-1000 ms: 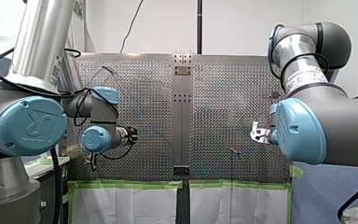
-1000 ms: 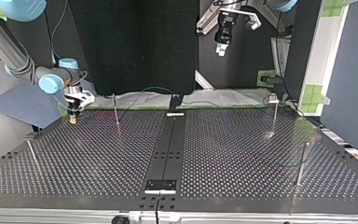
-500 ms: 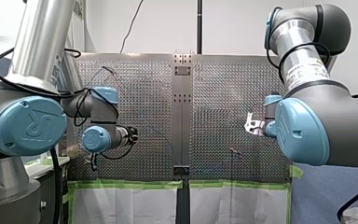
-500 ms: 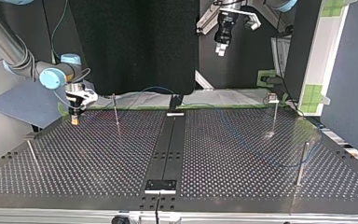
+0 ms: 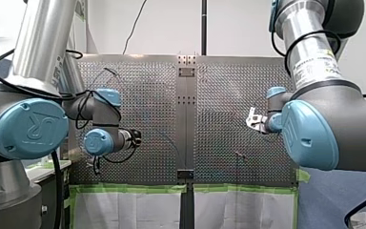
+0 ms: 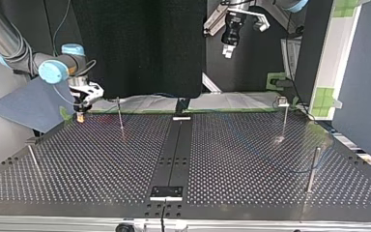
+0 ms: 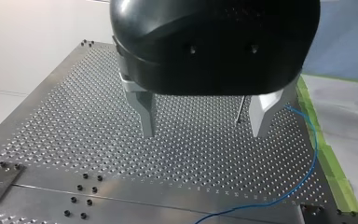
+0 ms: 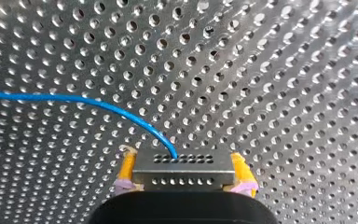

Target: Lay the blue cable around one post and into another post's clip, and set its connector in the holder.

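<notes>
My right gripper (image 8: 182,161) lifts the connector (image 8: 200,175) off toward the middle.

Closest in, the gripper is clamped tight on the connector, its yellow pads (image 8: 127,169) pinching both ends. The cable (image 8: 74,99) runs out of the connector's face and away over the table (image 8: 284,70). In the last second the gripper has risen a little and slid toward the middle. I judge the carry is under way and nothing is routed yet: the cable lies loose across the perforations, around no post and, as far as I can tell, in no clip. I cannot make out which fitting is the holder. Farthest off, my left gripper (image 7: 205,122) hangs high above the table, fingers wide apart, holding nothing, and it has not moved.
</notes>
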You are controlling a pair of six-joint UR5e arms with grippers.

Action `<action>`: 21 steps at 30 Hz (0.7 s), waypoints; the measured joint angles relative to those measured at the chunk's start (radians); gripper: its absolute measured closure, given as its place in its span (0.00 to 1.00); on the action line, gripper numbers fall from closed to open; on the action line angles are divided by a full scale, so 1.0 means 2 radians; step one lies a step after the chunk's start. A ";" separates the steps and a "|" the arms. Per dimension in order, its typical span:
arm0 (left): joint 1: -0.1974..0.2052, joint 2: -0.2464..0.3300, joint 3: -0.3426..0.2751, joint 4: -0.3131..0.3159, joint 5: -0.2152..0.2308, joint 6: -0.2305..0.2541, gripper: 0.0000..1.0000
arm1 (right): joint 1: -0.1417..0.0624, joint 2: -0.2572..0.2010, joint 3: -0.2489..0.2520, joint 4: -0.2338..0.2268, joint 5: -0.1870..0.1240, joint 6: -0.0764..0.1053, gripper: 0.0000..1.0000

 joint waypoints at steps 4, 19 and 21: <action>0.000 0.000 0.000 -0.001 0.000 0.000 0.01 | -0.002 -0.016 0.016 0.000 -0.001 0.006 1.00; 0.000 0.000 0.000 -0.002 0.000 0.000 0.01 | -0.019 -0.080 0.011 0.016 -0.008 0.014 1.00; 0.000 0.000 0.000 -0.002 0.000 0.000 0.01 | -0.022 -0.090 0.010 0.017 -0.009 0.013 1.00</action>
